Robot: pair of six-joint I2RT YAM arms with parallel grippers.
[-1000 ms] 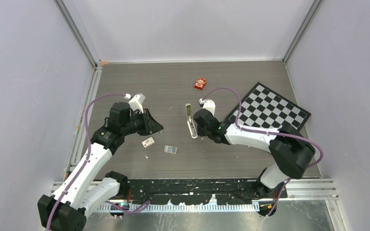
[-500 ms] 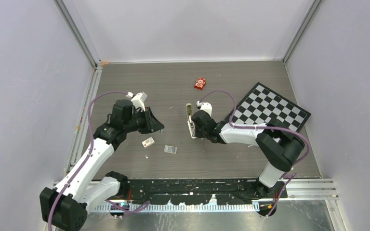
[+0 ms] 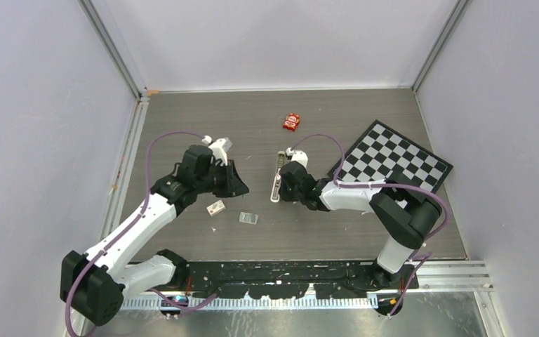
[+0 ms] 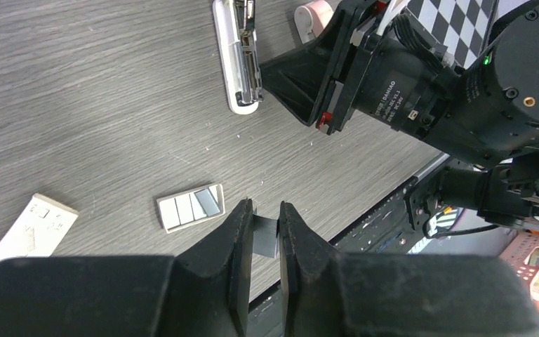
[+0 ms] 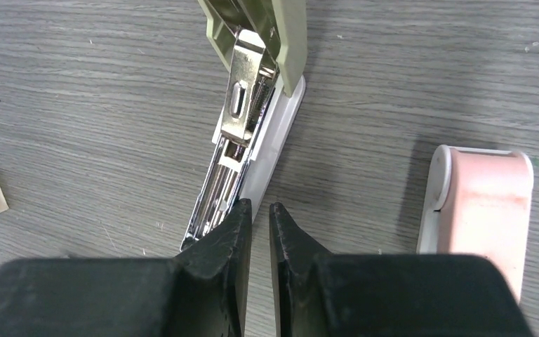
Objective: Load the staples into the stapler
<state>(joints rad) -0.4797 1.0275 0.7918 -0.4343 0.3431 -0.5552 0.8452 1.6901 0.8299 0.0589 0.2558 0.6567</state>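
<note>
Now my left arm has swung in across the tabletop (image 3: 365, 225) toward the middle. My left end effector (image 4: 264, 208), pinched narrow on a small grey strip of staples (image 4: 267, 237), hangs slightly closer to the stapler (image 4: 239, 60) than a second ago. The stapler has been swivelled a little too. It lies almost straight ahead of my left fingertips, lid thrown back and metal channel bared. My right end effector (image 5: 255, 210) is closed, tips together, at the near end of that channel where it meets the white base (whether it nips the edge or only presses on it I cannot tell). I judge the pick is done and the stapler braced. What remains is carrying the strip over and laying it into the channel.

Ahead of my left fingers there is only bare tabletop up to the stapler. Just left of them lies the white tray (image 4: 189, 208) of spare strips, and further left a small white box (image 4: 31, 225), both off my line. The crowding is to the right, where my right wrist's black body sits hard by the stapler's flank, so I would come in from the left or from above. A pink-and-white piece (image 5: 481, 203) lies right of my right tips, apart from the stapler. The tabletop's near edge runs close by on the right of my left fingers.
</note>
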